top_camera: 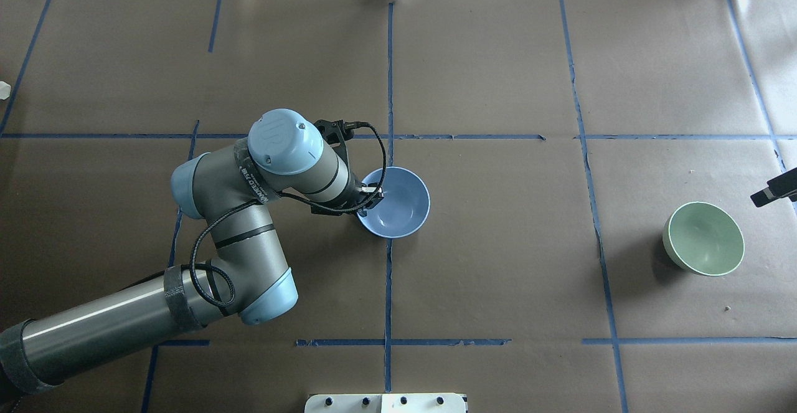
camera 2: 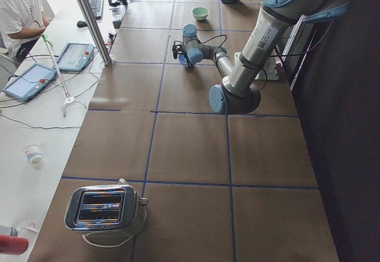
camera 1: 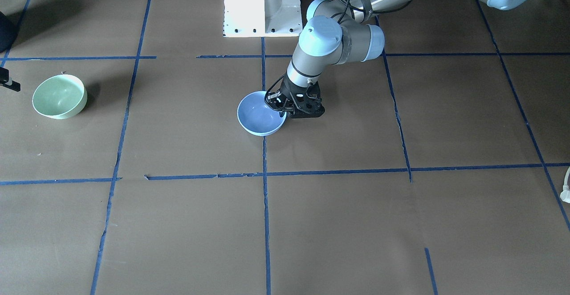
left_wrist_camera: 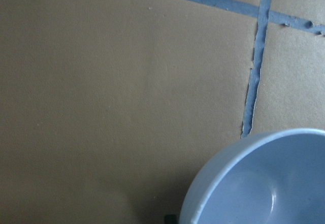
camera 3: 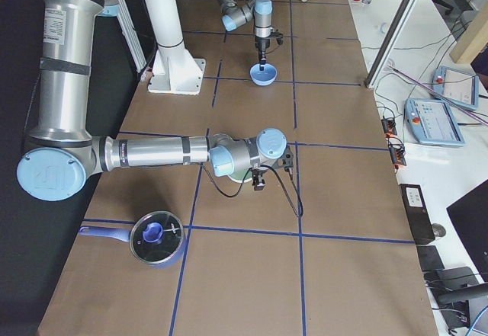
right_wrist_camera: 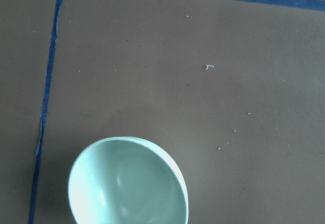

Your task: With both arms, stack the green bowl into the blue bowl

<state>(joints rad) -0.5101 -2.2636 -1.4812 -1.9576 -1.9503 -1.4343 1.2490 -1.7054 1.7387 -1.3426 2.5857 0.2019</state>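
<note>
The blue bowl (camera 1: 260,113) is near the middle of the brown table, also in the overhead view (top_camera: 398,204) and at the bottom right of the left wrist view (left_wrist_camera: 259,183). My left gripper (camera 1: 285,108) straddles its rim on the robot's left side, one finger inside and one outside, shut on the rim. The bowl rests on the table. The green bowl (camera 1: 59,95) sits upright far off on the robot's right (top_camera: 705,238) and in the right wrist view (right_wrist_camera: 127,183). My right gripper (top_camera: 775,192) shows, beside that bowl and apart from it; its jaws are open.
The white pedestal base (camera 1: 262,6) stands behind the blue bowl. A blue pot with a glass lid (camera 3: 156,237) sits at the table's right end, a toaster (camera 2: 107,208) at its left end. An operator (camera 2: 21,12) sits at a side desk.
</note>
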